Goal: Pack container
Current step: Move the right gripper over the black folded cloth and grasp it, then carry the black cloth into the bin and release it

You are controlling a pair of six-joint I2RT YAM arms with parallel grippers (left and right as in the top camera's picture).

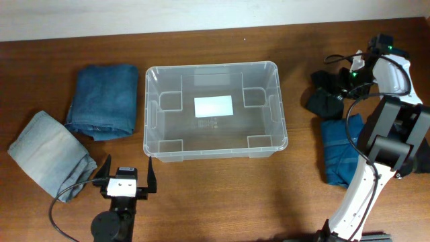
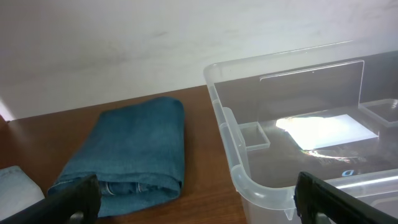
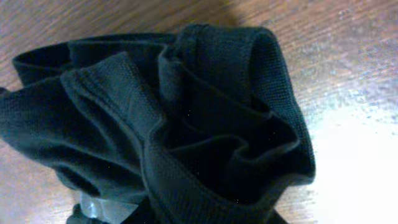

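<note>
Clear plastic, the container [image 1: 146, 111] sits mid-frame in the overhead view on the desk [image 1: 269, 202], holding only its white label [image 1: 213, 106], so packing has not begun. Five garments wait outside: dark denim [image 1: 104, 97] upper left, pale denim [image 1: 47, 158] lower left, two black garments [image 1: 324, 101] and a blue garment [image 1: 339, 151] at right. The left pincer [image 1: 127, 165] hovers wide open and empty by the container's lower-left corner. Only the right wrist view shows one black garment bunched close; the right pincer [image 1: 346, 82] is buried in it, closing on it.
</note>
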